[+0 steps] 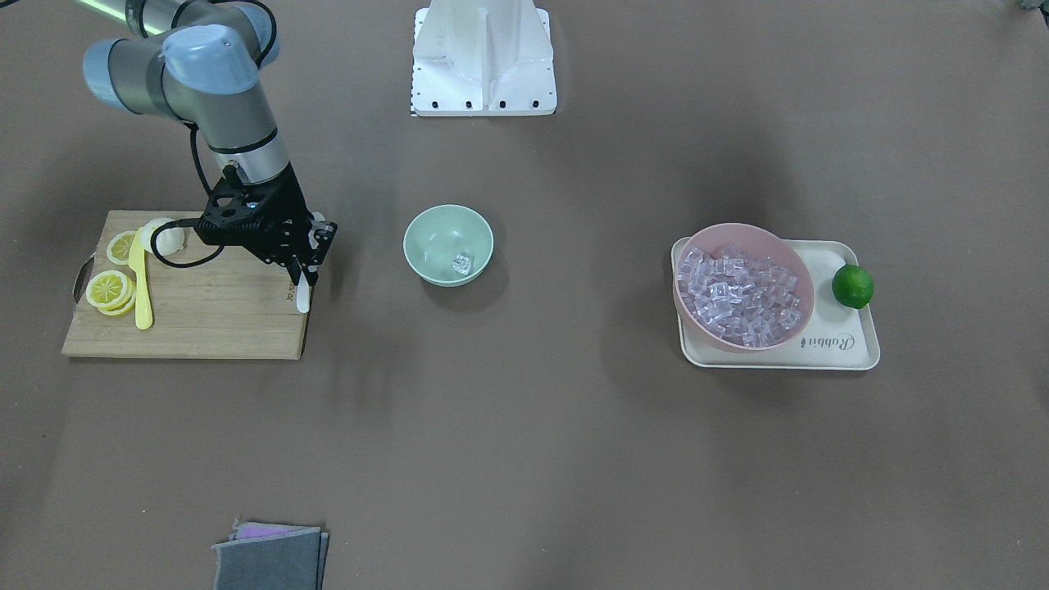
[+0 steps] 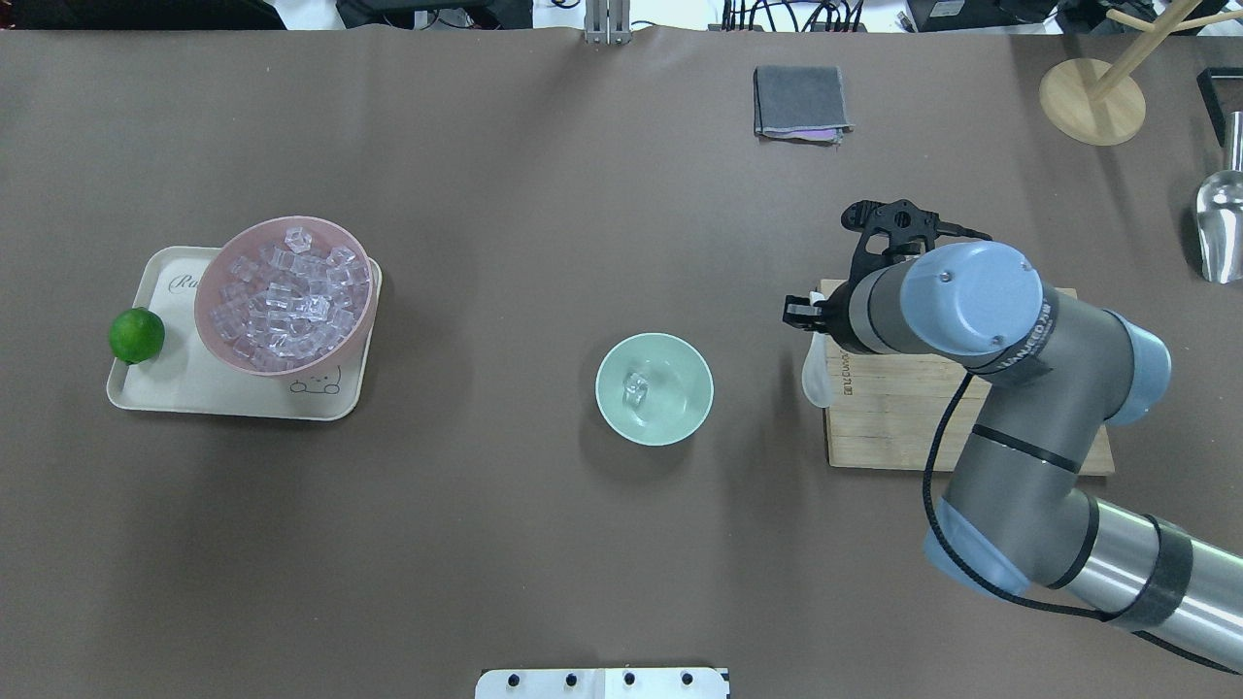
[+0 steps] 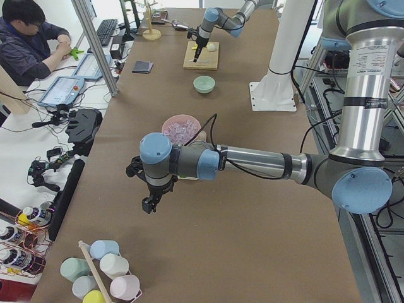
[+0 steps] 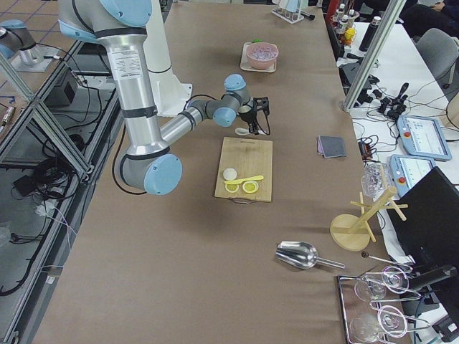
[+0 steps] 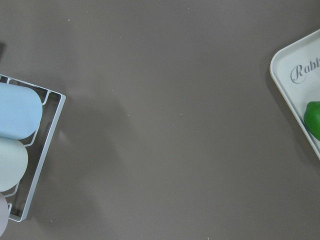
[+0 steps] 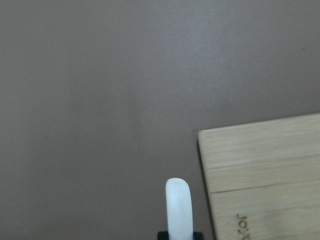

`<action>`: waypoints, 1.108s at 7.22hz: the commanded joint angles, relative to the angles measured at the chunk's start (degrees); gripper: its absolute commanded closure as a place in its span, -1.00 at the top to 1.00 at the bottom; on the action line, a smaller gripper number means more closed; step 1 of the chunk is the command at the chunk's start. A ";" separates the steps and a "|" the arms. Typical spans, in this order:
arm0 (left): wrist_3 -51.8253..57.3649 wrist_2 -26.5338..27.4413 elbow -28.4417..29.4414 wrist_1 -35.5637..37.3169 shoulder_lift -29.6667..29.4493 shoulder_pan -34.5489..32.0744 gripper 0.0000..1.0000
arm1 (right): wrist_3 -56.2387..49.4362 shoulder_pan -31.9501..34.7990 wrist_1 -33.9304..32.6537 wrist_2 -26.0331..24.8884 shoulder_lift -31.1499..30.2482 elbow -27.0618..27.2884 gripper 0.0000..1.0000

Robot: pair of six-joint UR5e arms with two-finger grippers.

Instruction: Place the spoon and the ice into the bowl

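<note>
Right gripper (image 1: 305, 270) is pinched shut on the spoon (image 1: 303, 299), right at the corner of the wooden cutting board (image 1: 213, 324) nearest the bowl (image 1: 430, 233). Look at that spoon: white, glossy, with a short thick handle. Its rounded end pokes out past the dark fingertips (image 6: 198, 236) in the wrist view. From overhead the deep oval scoop shows pale against the brown table (image 1: 524, 426), just off the board's edge. Whether the scoop touches the table, I can't tell. The gripper itself points downward beside that corner.

Over to the bowl now: small, round, pale mint-green, smooth-walled, sitting mid-table and well apart from the board. One ice cube (image 1: 463, 263) lies inside it, clear and glassy, a little off-centre on the bowl's floor. Its many twins are heaped in the pink bowl (image 1: 758, 236), which rests on a cream tray (image 1: 856, 348) with a lime (image 1: 852, 286) beside it.

On the board, lemon slices (image 1: 109, 289) and a yellow plastic knife (image 1: 143, 291) lie at the end away from the spoon.

Left gripper (image 3: 150, 203) hangs over the table near the tray end. It shows only from the side camera, and I can't tell whether its jaws are apart or together.
</note>
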 commanded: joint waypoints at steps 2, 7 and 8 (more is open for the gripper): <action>0.00 -0.02 -0.04 0.00 -0.01 0.09 0.96 | 22.87 -7.76 -17.17 -9.82 11.25 -0.07 -1.00; 0.00 -0.02 -0.04 0.00 0.17 0.09 0.96 | 35.50 -10.68 -23.36 -17.75 23.84 -13.41 -1.00; 0.00 -0.02 -0.38 0.00 0.43 0.09 0.96 | 35.50 -10.68 -23.36 -17.76 23.77 -13.61 -1.00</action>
